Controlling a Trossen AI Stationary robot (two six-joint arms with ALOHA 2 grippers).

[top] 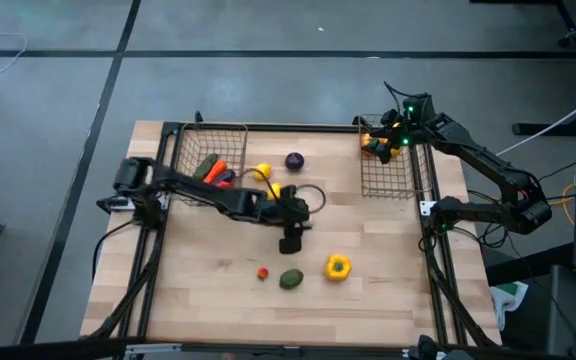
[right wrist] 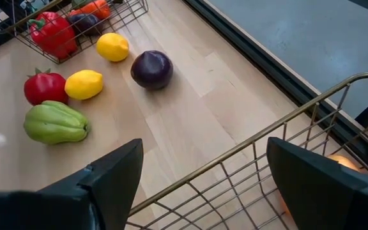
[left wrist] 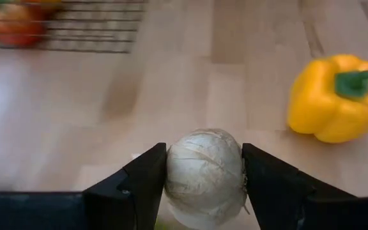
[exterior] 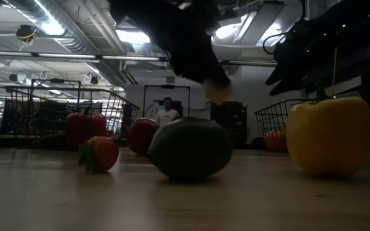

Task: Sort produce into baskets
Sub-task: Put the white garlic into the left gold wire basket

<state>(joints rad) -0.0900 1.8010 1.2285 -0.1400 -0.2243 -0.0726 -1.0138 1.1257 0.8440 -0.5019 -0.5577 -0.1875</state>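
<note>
Holding a round white garlic bulb (left wrist: 204, 176) by its fat middle, the half-open left gripper (left wrist: 204, 185) squeezes something that looks light, hard and smooth, so it may slip.

We see bare wooden surface (top: 208, 300) along the near edge and left corner, wide enough to pass. The small red strawberry (top: 262, 272), dark green avocado (top: 290, 279) and yellow bell pepper (top: 338, 267) sit in a loose row, blocking the middle. Farther back, the two dark wire mesh baskets (top: 218, 150) flank an open lane, where the round purple onion-like piece (top: 295, 160) stands.
</note>
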